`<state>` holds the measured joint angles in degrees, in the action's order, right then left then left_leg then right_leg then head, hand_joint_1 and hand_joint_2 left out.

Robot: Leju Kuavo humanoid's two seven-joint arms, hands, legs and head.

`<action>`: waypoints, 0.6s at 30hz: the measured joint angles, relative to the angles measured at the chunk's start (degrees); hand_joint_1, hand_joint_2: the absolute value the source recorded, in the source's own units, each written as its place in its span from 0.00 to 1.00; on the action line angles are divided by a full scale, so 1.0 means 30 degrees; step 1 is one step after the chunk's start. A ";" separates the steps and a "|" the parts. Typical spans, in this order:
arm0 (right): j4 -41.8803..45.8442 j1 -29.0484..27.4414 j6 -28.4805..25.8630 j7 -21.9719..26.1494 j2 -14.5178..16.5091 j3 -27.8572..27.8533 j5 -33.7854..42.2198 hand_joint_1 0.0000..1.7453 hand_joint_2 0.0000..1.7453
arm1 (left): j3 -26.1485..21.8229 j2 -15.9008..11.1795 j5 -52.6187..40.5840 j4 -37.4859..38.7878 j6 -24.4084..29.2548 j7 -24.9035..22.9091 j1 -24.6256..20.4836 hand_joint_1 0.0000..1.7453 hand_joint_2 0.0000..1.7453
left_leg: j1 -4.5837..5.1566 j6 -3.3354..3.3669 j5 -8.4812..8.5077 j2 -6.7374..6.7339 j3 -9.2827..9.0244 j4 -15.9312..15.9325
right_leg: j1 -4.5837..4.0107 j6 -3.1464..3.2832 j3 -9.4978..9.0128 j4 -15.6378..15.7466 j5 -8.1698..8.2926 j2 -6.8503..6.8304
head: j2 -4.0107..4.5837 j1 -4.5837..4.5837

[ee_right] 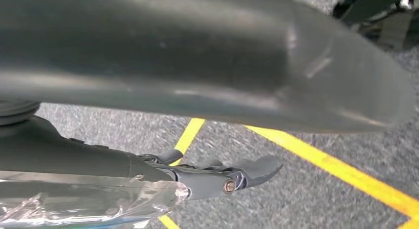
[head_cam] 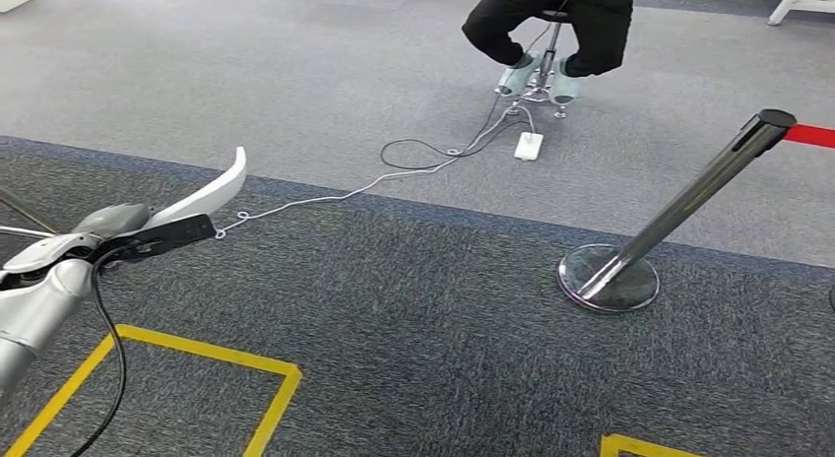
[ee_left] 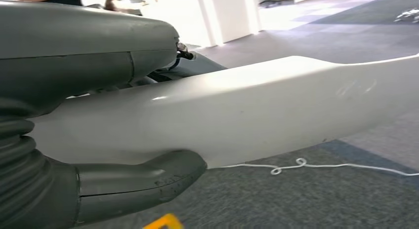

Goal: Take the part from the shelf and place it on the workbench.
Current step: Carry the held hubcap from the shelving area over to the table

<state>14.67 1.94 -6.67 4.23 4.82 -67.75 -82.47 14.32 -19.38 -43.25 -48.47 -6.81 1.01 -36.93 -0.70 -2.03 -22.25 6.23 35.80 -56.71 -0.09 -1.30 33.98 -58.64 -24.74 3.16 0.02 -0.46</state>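
Note:
The part (head_cam: 212,193) is a long, curved white plastic piece. My left hand (head_cam: 128,230) grips it at the left of the head view, and its pointed end rises up and forward over the carpet. In the left wrist view the part (ee_left: 257,105) lies across the picture, clamped between the thick grey thumb and the fingers of my left hand (ee_left: 74,66). My right hand (ee_right: 197,66) hangs above the floor; its dark fingers (ee_right: 237,177) reach out with nothing between them and the thumb.
A chrome stanchion (head_cam: 679,206) with a red belt (head_cam: 812,135) leans up at the right on a round base. A person on a stool (head_cam: 551,24) sits ahead. A white cable (head_cam: 325,196) and its power block (head_cam: 529,146) trail across the carpet. Yellow floor tape (head_cam: 197,351) outlines a square below.

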 joint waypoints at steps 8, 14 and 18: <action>0.0007 -0.0007 -0.0106 0.0033 -0.0022 -0.0004 -0.0097 0.00 0.00 | -0.0093 -0.0002 -0.0122 -0.0215 0.0049 -0.0171 0.0225 1.00 1.00 | 0.0063 -0.0348 -0.1987 -0.1846 0.2223 -0.4815 | 0.0006 0.0314 -0.0087 0.0270 0.0114 -0.1638 | 0.0000 0.0142; 0.0033 0.0022 -0.0107 0.0060 -0.0067 -0.0004 -0.0102 0.00 0.00 | -0.0217 0.0033 -0.0157 -0.0421 0.0067 -0.0177 0.0173 1.00 1.00 | 0.0188 0.0111 -0.0314 -0.3009 -0.0252 -0.0112 | -0.0275 -0.0070 -0.0160 0.0044 -0.0164 -0.2631 | 0.0000 0.0083; 0.0040 0.0017 -0.0104 0.0111 -0.0058 -0.0002 -0.0117 0.00 0.00 | -0.0317 0.0042 -0.0160 -0.0496 0.0067 -0.0177 0.0188 1.00 1.00 | 0.0085 0.0600 -0.0206 -0.2363 -0.0228 -0.0061 | -0.0117 -0.0469 0.0608 -0.1760 -0.1332 -0.1644 | 0.0000 -0.0084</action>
<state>14.79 1.99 -6.98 4.56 4.65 -67.75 -82.82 13.37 -19.25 -43.74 -49.96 -6.61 0.48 -36.37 -0.45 -0.23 -22.87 -0.86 35.12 -56.90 -0.44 -2.70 35.81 -63.92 -28.74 -1.77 0.02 -0.71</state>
